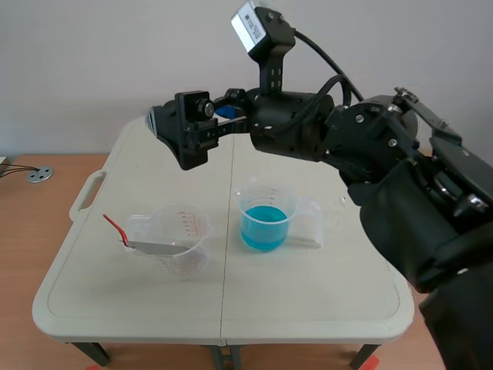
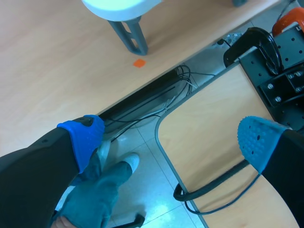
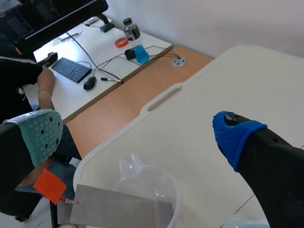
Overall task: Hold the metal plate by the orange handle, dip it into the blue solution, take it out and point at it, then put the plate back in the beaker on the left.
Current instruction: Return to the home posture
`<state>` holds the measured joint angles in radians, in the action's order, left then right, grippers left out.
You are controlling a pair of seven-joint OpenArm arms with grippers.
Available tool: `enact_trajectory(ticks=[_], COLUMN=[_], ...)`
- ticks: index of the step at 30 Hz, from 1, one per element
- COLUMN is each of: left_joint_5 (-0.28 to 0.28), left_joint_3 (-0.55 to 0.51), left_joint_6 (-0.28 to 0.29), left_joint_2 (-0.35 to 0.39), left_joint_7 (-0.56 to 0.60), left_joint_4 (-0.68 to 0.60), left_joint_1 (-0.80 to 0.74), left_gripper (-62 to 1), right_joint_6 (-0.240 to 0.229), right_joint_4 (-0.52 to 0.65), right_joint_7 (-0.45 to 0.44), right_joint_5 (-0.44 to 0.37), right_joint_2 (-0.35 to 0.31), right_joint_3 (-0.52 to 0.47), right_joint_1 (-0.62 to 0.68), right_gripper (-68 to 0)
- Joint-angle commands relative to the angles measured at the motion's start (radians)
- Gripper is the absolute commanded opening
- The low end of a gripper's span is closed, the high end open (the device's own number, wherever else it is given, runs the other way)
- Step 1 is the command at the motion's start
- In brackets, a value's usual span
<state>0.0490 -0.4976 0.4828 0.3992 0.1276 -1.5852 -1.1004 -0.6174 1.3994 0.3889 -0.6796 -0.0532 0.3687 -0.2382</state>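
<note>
The right pincer (image 3: 133, 130) hung above the left beaker (image 1: 183, 231), its fingers wide apart and holding nothing. The plate (image 3: 118, 209) lay slanted in that beaker, its orange handle (image 3: 50, 186) poking out over the rim on the side away from the blue solution (image 1: 266, 227). To my eye the grab hadn't begun.

The handle looked thin and sat right at the rim. A descent slightly off could knock the light, clear beaker over, or catch bare metal rather than the orange. The plate leaned loosely, so a nudge might slide it out of reach. Later, a wide swing toward the second beaker (image 1: 304, 212) could tip it and spill.

The left pincer (image 2: 171, 142) was off the table (image 1: 308, 301), over the floor, also spread open and empty.

I counted two beakers, one plate, one handle and two pincers.
</note>
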Motion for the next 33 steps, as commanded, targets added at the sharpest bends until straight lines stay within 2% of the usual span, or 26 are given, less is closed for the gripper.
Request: enact_trajectory(ticks=[1,4,8,11,21,27,31,33], left_joint_5=[0.006,-0.013,-0.012,-0.011,-0.008,-0.008,-0.009,-0.009], left_joint_3=[0.001,0.000,0.000,0.000,0.003,0.068,0.155,0.208], left_joint_6=[-0.038,-0.097,-0.098,-0.099,-0.097,-0.096,-0.097,-0.099], left_joint_2=[-0.005,0.001,0.000,0.000,0.000,0.001,0.001,0.004], left_joint_7=[0.006,-0.043,-0.122,-0.137,0.019,0.041,0.037,0.029], left_joint_4=[-0.004,-0.004,-0.004,-0.004,-0.006,-0.027,-0.050,-0.060], left_joint_1=[0.007,0.010,0.022,0.037,0.252,0.391,0.467,0.502], left_gripper=[-0.3,1.4,1.4,1.4,1.4,1.4,1.4,1.4], right_joint_6=[-0.003,-0.003,-0.003,-0.003,-0.004,-0.042,-0.042,-0.060], right_joint_4=[0.050,0.103,0.169,0.212,0.302,0.347,0.373,0.383], right_joint_7=[-0.023,-0.024,-0.025,-0.025,-0.026,-0.026,-0.034,-0.044], right_joint_5=[-0.039,-0.091,-0.144,-0.172,-0.304,-0.323,-0.324,-0.323], right_joint_2=[-0.043,-0.110,-0.199,-0.263,-0.454,-0.523,-0.546,-0.555], right_joint_3=[-0.005,-0.021,-0.061,-0.101,-0.238,-0.285,-0.311,-0.327], right_joint_1=[-0.005,0.018,0.056,0.087,0.246,0.386,0.483,0.531], right_gripper=[-1.2,-1.2,-1.2,-1.2,-1.2,-1.2,-1.2,-1.2])
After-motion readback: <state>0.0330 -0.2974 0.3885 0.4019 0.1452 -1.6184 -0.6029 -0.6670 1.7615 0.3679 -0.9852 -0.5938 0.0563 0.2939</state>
